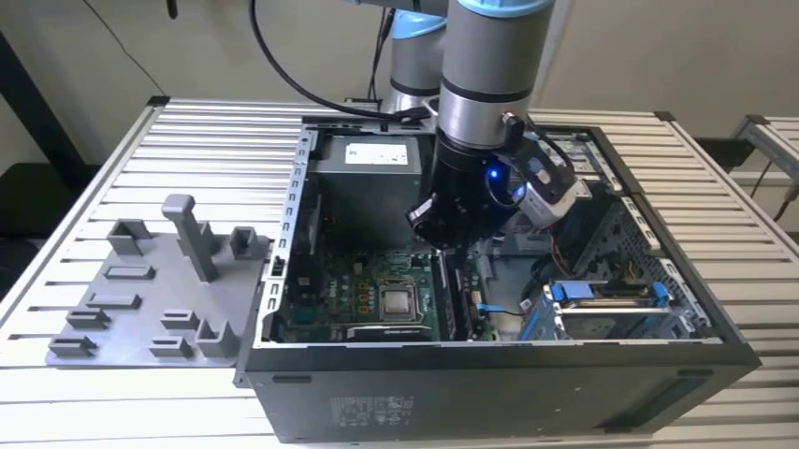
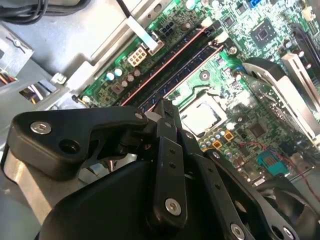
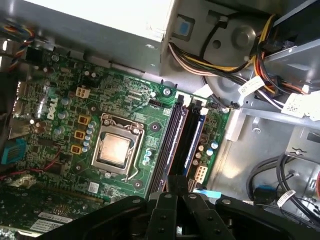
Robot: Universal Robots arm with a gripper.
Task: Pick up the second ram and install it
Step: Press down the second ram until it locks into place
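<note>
My gripper hangs inside the open computer case, low over the green motherboard. Its black fingers are shut, tips together, with nothing between them. The second ram is a long dark stick seated in the slot nearest the processor. A second dark stick stands in the slot beside it. In the second wrist view my fingertips sit just over the near end of the second ram. I cannot tell whether they touch it.
A grey holder tray lies on the slatted table at the exterior view's left. The power supply fills the case's back left corner. Cable bundles and a drive cage crowd the side next to the slots.
</note>
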